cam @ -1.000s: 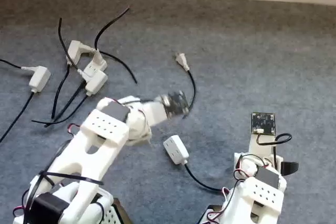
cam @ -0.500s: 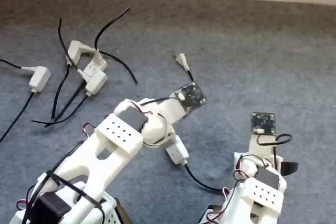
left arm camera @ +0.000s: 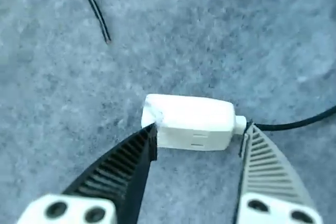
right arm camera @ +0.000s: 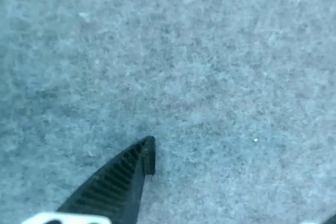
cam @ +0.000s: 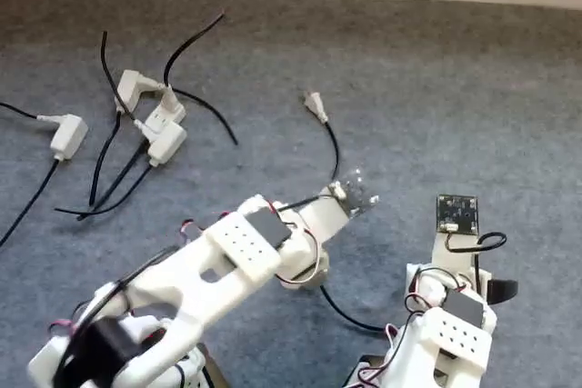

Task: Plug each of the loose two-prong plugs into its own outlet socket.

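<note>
Plug cluster (cam: 155,120) at ten o'clock on the surface (cam: 455,88) looks already mated, though I cannot be sure. At twelve, one loose plug (cam: 316,104) lies unplugged. Near centre the left pincer (left arm camera: 198,131) straddles an outlet socket (left arm camera: 191,124), open, gripping nothing; at five the right pincer (right arm camera: 241,184) hangs open.

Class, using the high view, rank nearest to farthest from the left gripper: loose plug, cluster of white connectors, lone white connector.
1. The loose plug, just beyond the left gripper.
2. The cluster of white connectors, farther left.
3. The lone white connector, at the far-left edge.
</note>
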Controlling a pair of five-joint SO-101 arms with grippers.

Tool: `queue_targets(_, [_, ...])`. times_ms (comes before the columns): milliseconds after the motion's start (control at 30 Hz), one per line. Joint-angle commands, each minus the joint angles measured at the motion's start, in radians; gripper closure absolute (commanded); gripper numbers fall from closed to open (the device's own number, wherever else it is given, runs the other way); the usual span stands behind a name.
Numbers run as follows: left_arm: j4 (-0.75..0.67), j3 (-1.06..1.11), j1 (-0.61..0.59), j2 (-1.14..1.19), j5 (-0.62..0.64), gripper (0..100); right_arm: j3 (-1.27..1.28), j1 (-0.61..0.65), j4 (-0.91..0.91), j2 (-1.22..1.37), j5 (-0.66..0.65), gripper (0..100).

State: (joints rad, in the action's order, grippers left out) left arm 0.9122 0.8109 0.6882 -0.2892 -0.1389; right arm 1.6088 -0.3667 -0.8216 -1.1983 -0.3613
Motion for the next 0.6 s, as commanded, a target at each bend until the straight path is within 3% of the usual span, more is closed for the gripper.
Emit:
queue_targets(0, [-0.051, -0.005, -0.053, 0.176, 0.005, 74, -0.002, 0.010, 0.012, -0.005, -0.034, 48.4])
queue_targets(100, [-0.034, -0.065, -0.104, 0.294, 0.005, 74, -0.001, 0.010, 0.012, -0.005, -0.035, 48.4])
queue_targets(233, [0.040, -0.147, -0.134, 0.303, 0.002, 74, -0.001, 0.010, 0.012, -0.005, -0.038, 48.4])
queue_targets(567, [0.035, -0.223, -0.137, 0.312, 0.003, 74, 0.001, 0.035, 0.012, -0.005, -0.038, 48.4])
